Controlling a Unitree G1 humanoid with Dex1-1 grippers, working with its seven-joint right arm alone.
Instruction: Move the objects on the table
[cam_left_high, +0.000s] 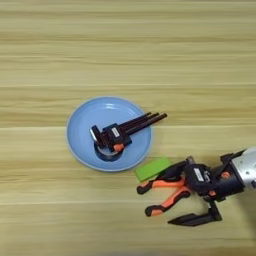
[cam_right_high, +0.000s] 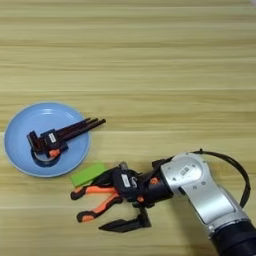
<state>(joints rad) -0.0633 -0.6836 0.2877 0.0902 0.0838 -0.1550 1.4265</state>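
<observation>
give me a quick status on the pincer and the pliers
Pincer open around pliers, not lifted. Tape ring on blue plate under hex keys. Green block beside pliers.

It looks like a workshop or robot test bench: a bare wooden worktop (cam_left_high: 125, 50) fills the view, bearing hand tools—pliers (cam_left_high: 165, 192), a hex-key set (cam_left_high: 125, 131)—and a robot arm (cam_right_high: 210, 195).

Centre-left of the frame, a blue plate (cam_left_high: 80, 145) on the bench (cam_left_high: 128, 50) holds a hex-key set (cam_left_high: 125, 129) lying over the black tape ring (cam_left_high: 107, 151). Lower right, the right gripper (cam_left_high: 187, 200) straddles the orange-handled pliers (cam_left_high: 165, 192), jaws spread, beside a green block (cam_left_high: 152, 168).
</observation>
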